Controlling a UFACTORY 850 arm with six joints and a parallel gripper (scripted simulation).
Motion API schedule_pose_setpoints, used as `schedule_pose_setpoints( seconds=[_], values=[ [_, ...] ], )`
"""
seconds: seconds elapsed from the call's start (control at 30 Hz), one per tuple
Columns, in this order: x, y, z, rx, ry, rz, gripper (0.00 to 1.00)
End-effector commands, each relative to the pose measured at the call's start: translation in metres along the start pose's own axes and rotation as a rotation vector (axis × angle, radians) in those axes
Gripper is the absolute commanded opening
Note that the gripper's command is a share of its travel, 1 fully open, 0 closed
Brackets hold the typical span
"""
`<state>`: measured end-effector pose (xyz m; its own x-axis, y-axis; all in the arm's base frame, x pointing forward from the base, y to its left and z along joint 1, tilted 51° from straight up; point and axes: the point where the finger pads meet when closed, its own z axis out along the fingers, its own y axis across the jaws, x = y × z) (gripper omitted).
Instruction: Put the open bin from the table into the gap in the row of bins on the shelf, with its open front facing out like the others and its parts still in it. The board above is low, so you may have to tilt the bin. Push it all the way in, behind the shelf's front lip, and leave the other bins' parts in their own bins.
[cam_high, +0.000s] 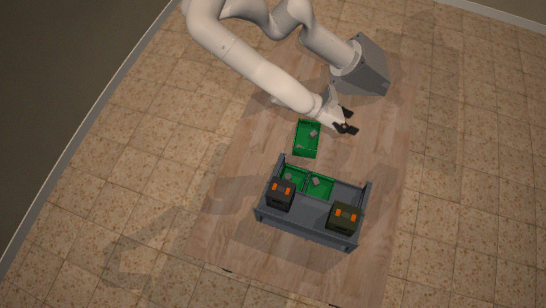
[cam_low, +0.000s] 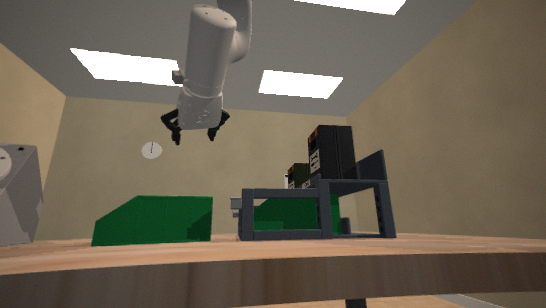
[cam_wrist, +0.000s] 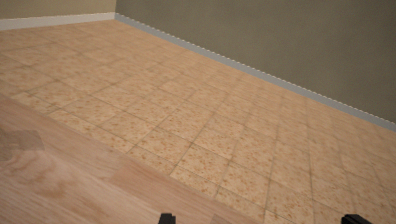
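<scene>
Speckled tan square-tile floor (cam_high: 120, 150) w/ pale grey skirting strip (cam_wrist: 280, 85) along dull olive-grey wall (cam_wrist: 280, 40). Light wood-plank table top (cam_high: 280, 250) in mid room. Exterior view: beige walls, grey ceiling (cam_low: 280, 45), three bright white rectangular light panels (cam_low: 300, 83), small round white wall clock (cam_low: 151, 149).

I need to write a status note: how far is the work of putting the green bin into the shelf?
Nothing looks done: the green open-topped plastic bin sits on the wooden table, outside the grey metal shelf. In hand: the black two-finger gripper hangs open and empty above the bin. Left: grasp the bin, tilt it under the board, push it into the gap beside the two shelved green bins.
</scene>
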<state>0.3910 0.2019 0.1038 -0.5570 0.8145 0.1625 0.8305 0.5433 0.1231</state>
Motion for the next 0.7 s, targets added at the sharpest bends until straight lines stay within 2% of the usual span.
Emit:
schedule_pose_setpoints(
  seconds=[0.0, 0.1, 0.5, 0.53, 0.67],
  values=[
    [0.012, 0.019, 0.001, 0.012, -0.078, -0.066, 1.0],
    [0.029, 0.047, 0.004, 0.037, -0.197, -0.163, 1.0],
    [0.029, 0.047, 0.004, 0.037, -0.197, -0.163, 1.0],
    [0.033, 0.054, 0.005, -0.039, -0.16, -0.206, 1.0],
    [0.049, 0.081, 0.007, -0.001, -0.32, -0.333, 1.0]
  ],
)
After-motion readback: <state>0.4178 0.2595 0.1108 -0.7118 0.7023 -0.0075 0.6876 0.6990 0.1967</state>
